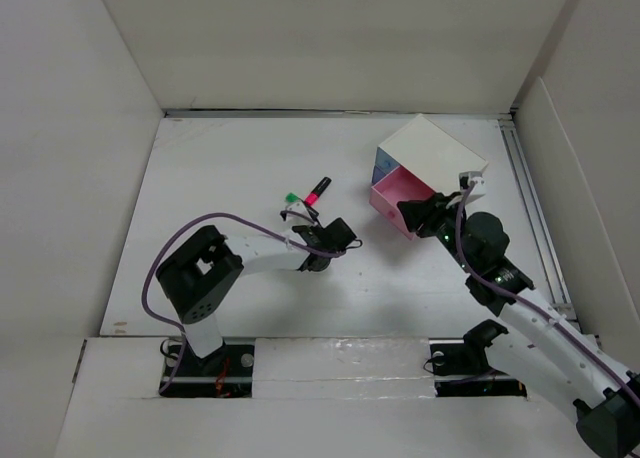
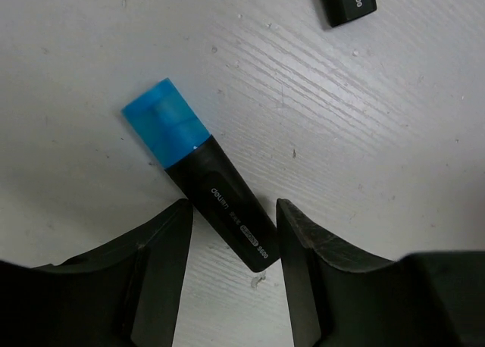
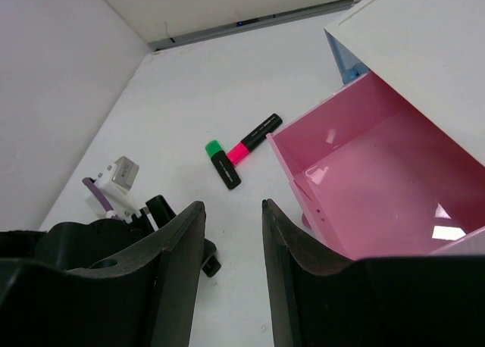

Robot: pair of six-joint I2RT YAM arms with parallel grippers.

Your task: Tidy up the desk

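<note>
A blue-capped highlighter (image 2: pixel 198 176) with a black barrel lies slanted on the white desk (image 1: pixel 220 178). My left gripper (image 2: pixel 231 211) is low over it, open, one finger on each side of the barrel's end and close against it. In the top view this gripper (image 1: pixel 335 240) sits mid-desk and hides the blue highlighter. A green highlighter (image 1: pixel 293 196) and a pink one (image 1: pixel 318 190) lie together just beyond it, also seen as green (image 3: pixel 223 164) and pink (image 3: pixel 256 135). My right gripper (image 3: pixel 233 204) hangs open and empty beside the pulled-out pink drawer (image 3: pixel 364 173).
A white drawer box (image 1: pixel 430 150) stands at the back right, its pink drawer (image 1: pixel 398 193) open toward the middle and a blue drawer (image 3: pixel 347 59) shut beside it. Another black highlighter end (image 2: pixel 347 0) lies past the blue one. Walls enclose the desk on three sides.
</note>
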